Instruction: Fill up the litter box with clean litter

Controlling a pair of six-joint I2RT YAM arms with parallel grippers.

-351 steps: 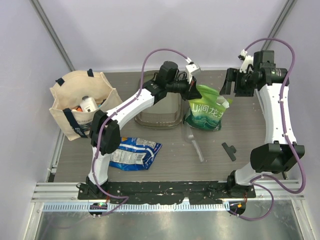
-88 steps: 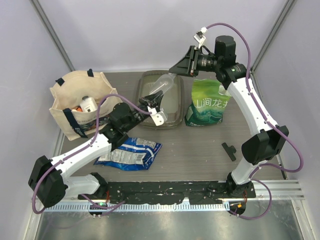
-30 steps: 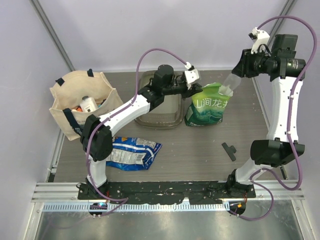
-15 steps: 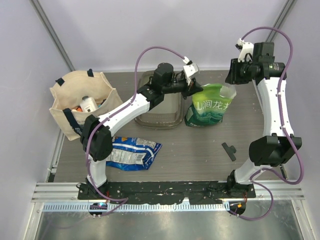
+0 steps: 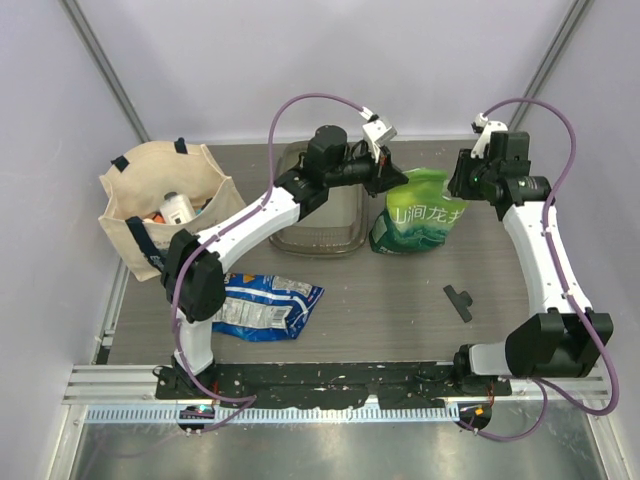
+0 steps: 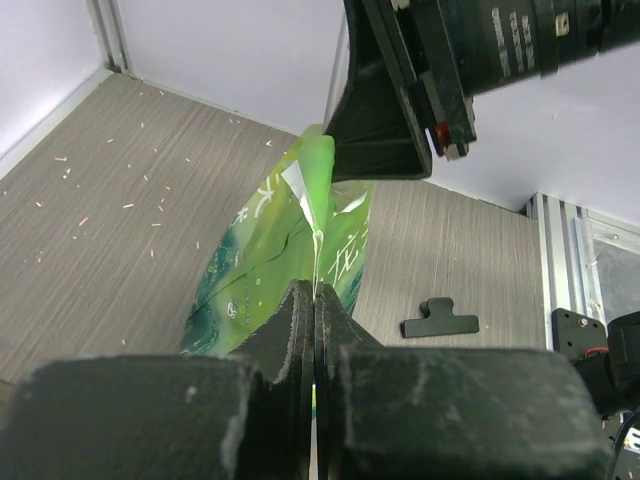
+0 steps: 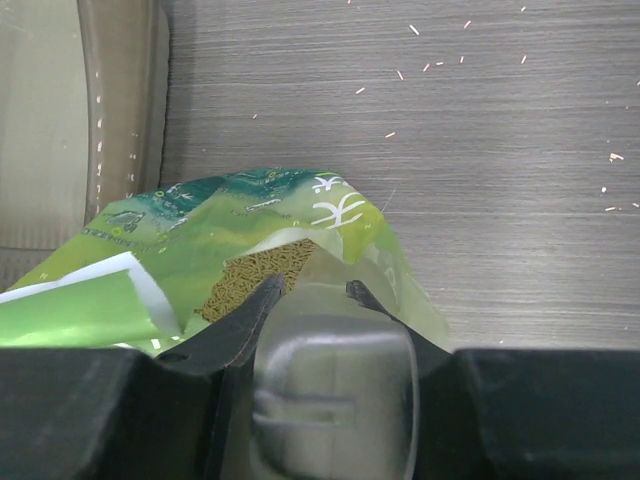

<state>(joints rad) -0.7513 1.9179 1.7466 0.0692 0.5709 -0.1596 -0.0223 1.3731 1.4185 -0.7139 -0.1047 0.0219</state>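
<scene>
Left claw (image 6: 314, 300) was pressed together on the top edge of the green-and-white printed bag (image 5: 412, 222), which stood upright on the surface (image 5: 400, 300). Right claw (image 7: 312, 292) was clamped on a clear plastic scoop (image 7: 335, 380), positioned at the bag's open mouth. Clean litter (image 7: 255, 272) was visible as tan granules inside the bag. The litter box (image 5: 318, 238) sat just beside the bag, on its left. A black clip (image 5: 460, 301) lay well apart, nearer the arm bases.
</scene>
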